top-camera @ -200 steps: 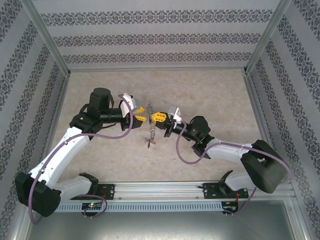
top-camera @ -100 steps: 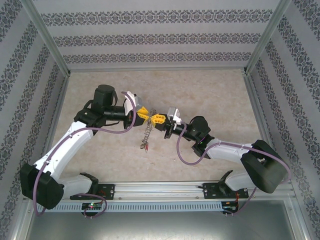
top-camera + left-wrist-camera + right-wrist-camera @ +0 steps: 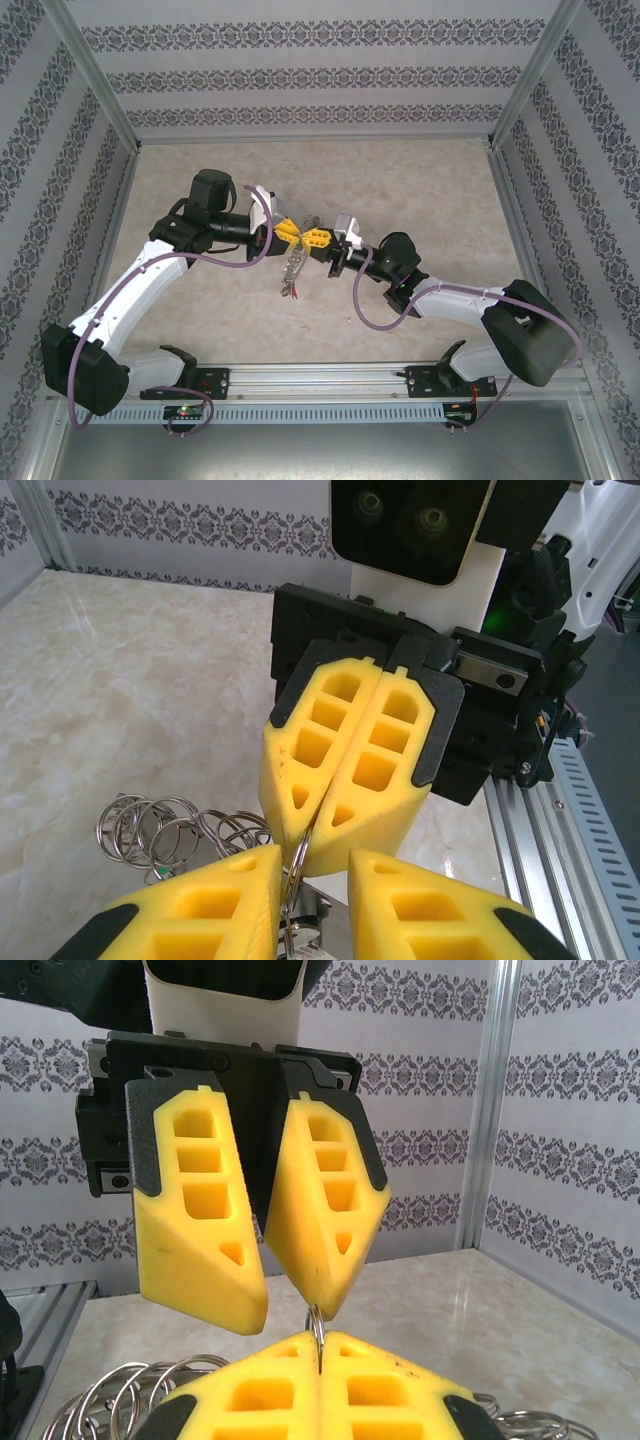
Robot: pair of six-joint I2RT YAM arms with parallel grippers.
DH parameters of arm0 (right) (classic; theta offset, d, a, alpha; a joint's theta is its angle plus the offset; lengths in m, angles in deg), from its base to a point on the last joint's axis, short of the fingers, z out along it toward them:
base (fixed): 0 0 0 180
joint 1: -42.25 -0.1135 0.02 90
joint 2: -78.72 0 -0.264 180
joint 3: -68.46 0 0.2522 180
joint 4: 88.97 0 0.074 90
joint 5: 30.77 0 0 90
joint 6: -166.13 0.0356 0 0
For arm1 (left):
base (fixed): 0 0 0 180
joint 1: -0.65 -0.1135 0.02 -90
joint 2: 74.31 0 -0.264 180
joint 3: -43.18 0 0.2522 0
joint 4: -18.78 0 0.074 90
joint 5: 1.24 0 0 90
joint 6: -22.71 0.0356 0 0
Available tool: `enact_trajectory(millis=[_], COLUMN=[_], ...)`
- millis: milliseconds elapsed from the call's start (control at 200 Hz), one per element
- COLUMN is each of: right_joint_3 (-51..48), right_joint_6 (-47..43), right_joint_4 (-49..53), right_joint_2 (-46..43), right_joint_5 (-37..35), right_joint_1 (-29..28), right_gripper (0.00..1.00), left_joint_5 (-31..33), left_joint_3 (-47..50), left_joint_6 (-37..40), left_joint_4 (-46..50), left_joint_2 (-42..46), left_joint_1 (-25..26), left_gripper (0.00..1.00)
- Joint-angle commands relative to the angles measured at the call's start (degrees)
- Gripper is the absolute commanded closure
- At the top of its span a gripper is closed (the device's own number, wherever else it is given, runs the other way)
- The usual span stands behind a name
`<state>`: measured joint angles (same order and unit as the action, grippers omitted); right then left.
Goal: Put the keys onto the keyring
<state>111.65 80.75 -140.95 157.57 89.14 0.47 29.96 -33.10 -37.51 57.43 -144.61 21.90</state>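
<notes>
The keyring [image 3: 317, 1322] is a thin silver ring standing on edge, and my right gripper [image 3: 318, 1352] is shut on its lower part. My left gripper [image 3: 288, 1312] faces it from the left with its fingers apart, one fingertip [image 3: 320, 1295] touching the ring's top. In the left wrist view the keyring [image 3: 297, 865] runs along the inner face of one finger of my open left gripper [image 3: 315, 860]. In the top view both grippers [image 3: 293, 231] [image 3: 308, 237] meet mid-table, and a chain of silver rings [image 3: 291, 272] hangs below them. The key with the black oval tag is out of view.
A bunch of linked silver rings [image 3: 160, 825] lies beside the grippers above the marble tabletop [image 3: 420, 190]. Patterned walls [image 3: 320, 80] enclose the table, and an aluminium rail [image 3: 330, 378] runs along the near edge.
My left arm has moved right, bringing its fingers up to the right gripper. The hanging chain of rings has swung slightly left. The right arm has stayed still.
</notes>
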Motion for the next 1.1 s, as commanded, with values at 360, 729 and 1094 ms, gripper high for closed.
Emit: enact_trajectory(millis=[360,729,1094], right_joint_3=[2.7,2.9,2.8], right_joint_6=[0.3,0.3,0.3], right_joint_4=[-3.6,-3.6,-3.5], right_joint_2=[-0.7,-1.0,-1.0], right_joint_5=[1.1,1.6,1.9], right_joint_1=[0.2,0.2,0.3], right_gripper=[1.00,1.00,1.00], left_joint_5=[-5.6,-4.7,-3.2], left_joint_3=[-0.2,-0.2,-0.3], left_joint_6=[4.7,4.6,5.8], left_joint_4=[5.4,5.4,6.3], left_joint_2=[-1.1,-2.2,-2.2], left_joint_1=[-0.7,-0.7,-0.8], left_gripper=[0.77,0.77,1.00])
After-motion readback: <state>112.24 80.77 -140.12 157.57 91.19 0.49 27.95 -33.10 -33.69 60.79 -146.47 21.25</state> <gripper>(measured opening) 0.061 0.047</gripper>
